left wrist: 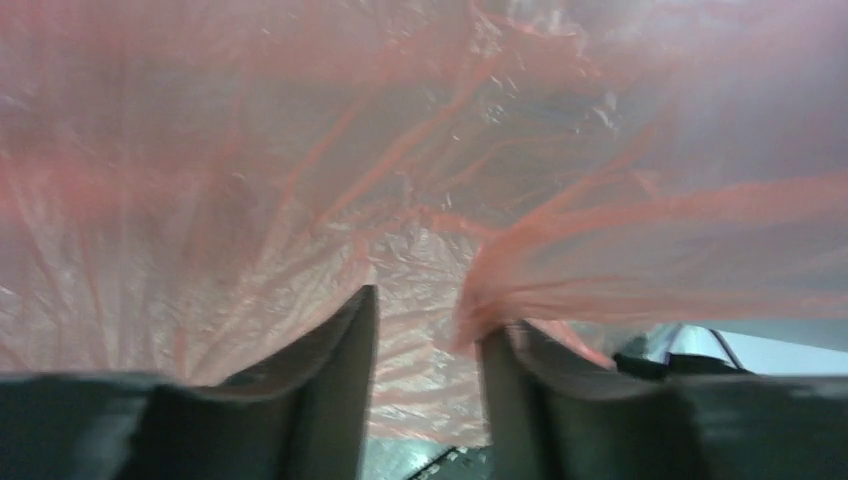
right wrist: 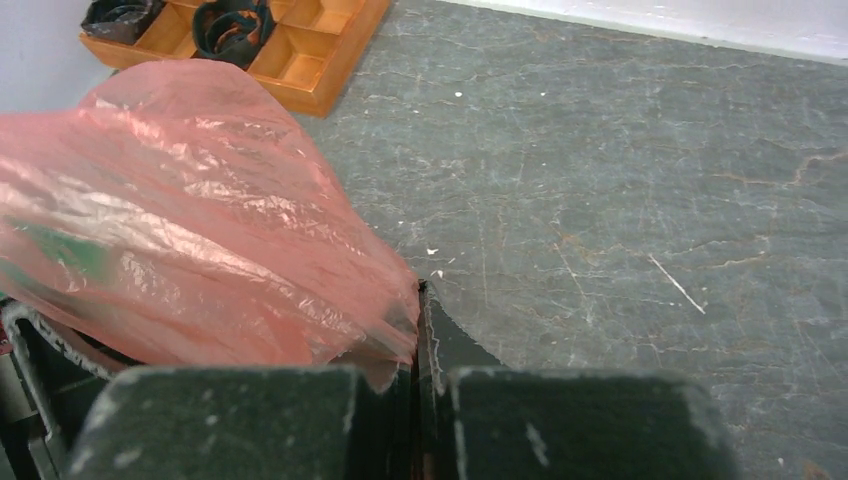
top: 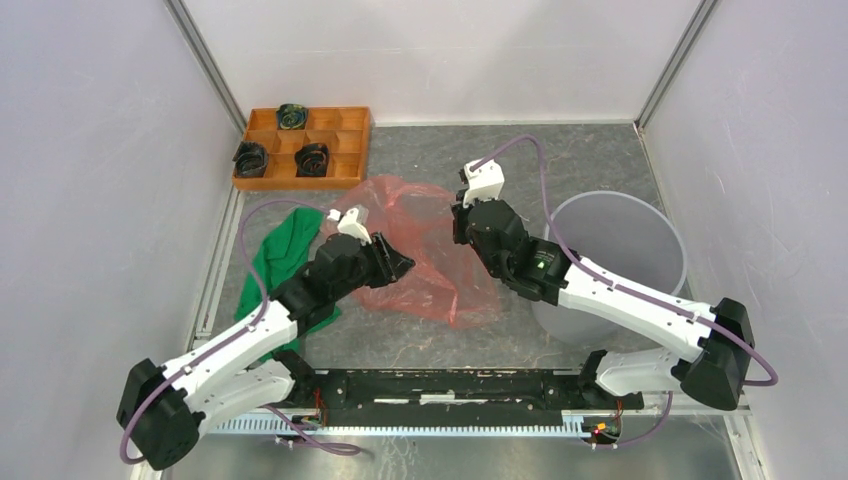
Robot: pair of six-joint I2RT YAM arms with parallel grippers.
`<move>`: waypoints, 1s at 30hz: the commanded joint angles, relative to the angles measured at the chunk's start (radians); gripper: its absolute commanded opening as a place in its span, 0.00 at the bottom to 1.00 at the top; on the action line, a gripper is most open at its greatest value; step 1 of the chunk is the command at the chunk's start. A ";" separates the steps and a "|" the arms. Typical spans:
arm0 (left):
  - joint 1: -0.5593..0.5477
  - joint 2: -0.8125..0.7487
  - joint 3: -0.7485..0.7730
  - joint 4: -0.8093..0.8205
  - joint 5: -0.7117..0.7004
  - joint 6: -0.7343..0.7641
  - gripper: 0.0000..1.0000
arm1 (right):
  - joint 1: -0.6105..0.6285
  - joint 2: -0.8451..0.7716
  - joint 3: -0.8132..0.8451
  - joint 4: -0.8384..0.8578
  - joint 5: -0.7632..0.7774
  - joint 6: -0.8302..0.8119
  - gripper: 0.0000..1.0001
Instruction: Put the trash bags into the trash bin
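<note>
The trash bag (top: 430, 275) is hanging spread from the right pincer, off the counter (top: 570, 160), mid-way between the two arms, and none of it is inside the bin (top: 625, 225) yet. The bin is standing upright to the right, near the bag but not touching it, and nothing can be seen in it from above.

The right pincer (right wrist: 424, 300) is closed tight on a corner of the red film, which is bunching out to the left of its fingers in the right wrist view. The left pincer (left wrist: 428, 320) is sitting at the bag's left side with its fingers partly apart. Film is filling the gap between them and a fold is brushing the right finger, but the jaws are not clamping anything yet.

So one hold is made and the second is only being lined up. What is left looks like most of the job: securing the left side, carrying the bag right over the rim and getting it down inside.

The green cloth (top: 285, 250) is lying under the left arm, and the wooden tray (top: 350, 120) with its black rolls (top: 312, 158) is sitting at the far left, apart from the bag's far edge.
</note>
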 commanded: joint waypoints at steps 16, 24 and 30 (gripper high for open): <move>0.197 0.134 0.815 -0.229 0.046 0.389 0.02 | -0.114 -0.098 0.113 0.134 -0.067 -0.394 0.01; 0.196 -0.150 0.420 -0.338 0.057 0.298 0.02 | -0.113 -0.242 -0.156 0.097 -0.373 -0.299 0.01; 0.196 -0.304 0.345 -0.472 0.037 0.277 0.02 | -0.114 -0.275 -0.146 -0.005 -0.436 -0.268 0.01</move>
